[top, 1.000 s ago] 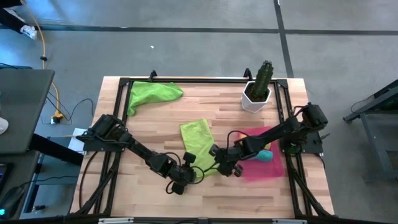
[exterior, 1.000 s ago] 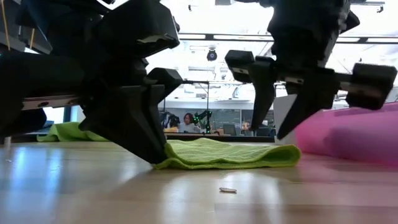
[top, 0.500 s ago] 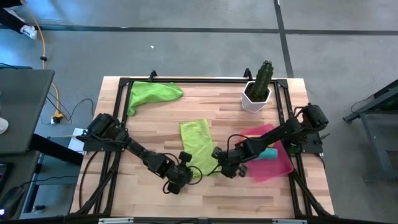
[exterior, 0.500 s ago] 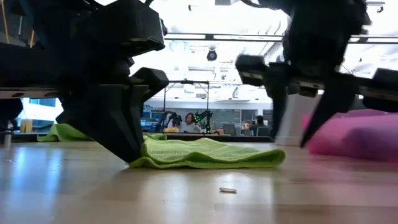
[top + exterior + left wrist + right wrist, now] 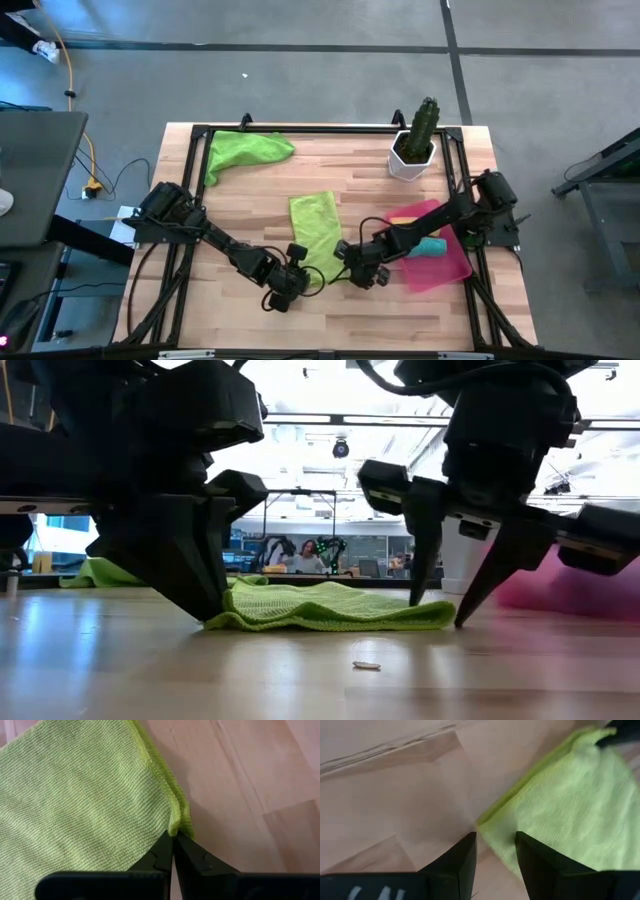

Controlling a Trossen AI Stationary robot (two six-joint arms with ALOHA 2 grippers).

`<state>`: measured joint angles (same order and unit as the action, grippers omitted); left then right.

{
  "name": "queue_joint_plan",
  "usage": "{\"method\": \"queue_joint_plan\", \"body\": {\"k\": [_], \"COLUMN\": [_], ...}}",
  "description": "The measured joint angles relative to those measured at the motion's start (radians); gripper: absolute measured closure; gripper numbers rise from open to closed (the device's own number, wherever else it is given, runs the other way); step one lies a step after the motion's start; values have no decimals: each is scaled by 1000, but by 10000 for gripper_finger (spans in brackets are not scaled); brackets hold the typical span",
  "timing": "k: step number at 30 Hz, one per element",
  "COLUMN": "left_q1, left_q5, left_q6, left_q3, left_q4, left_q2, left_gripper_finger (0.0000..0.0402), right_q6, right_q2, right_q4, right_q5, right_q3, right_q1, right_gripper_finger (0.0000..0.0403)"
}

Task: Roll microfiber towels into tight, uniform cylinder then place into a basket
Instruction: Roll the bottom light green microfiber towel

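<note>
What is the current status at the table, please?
Left gripper shut on lime green towel corner. Right gripper open, down at its other near corner. Nothing in the way.

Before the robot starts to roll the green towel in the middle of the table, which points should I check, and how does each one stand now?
1. Left gripper shut on the towel corner: ok.
2. Right gripper open over the other near corner: ok.
3. Right gripper has gripped the towel: not ok.
4. Towel lies flat on the table: ok.
5. Basket has room left: ok, only a teal and a yellow towel inside.
</note>
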<state>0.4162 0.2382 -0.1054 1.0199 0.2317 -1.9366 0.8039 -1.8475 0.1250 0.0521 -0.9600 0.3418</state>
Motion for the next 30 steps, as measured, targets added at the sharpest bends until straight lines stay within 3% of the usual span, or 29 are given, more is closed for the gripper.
{"method": "queue_joint_plan", "body": {"k": [8, 16, 23, 26, 30], "left_q1": [18, 41, 56, 56, 56], "left_q5": [13, 40, 10, 2, 5], "left_q6": [-83, -204, -259, -312, -446], "left_q3": [0, -4, -13, -14, -12], "left_q4": [4, -5, 34, 62, 117], "left_q2": [0, 3, 61, 83, 86], "left_gripper_finger": [396, 396, 397, 397, 397], "right_q6": [-54, -230, -403, -496, -682], "right_q2": [-6, -11, -13, -14, -14], "right_q4": [-27, 3, -27, -66, -139], "right_q5": [-22, 17, 47, 115, 286], "right_q3": [-1, -2, -1, 1, 2], "right_q1": [2, -19, -69, -106, -162], "right_gripper_finger": [282, 393, 400, 399, 401]}}
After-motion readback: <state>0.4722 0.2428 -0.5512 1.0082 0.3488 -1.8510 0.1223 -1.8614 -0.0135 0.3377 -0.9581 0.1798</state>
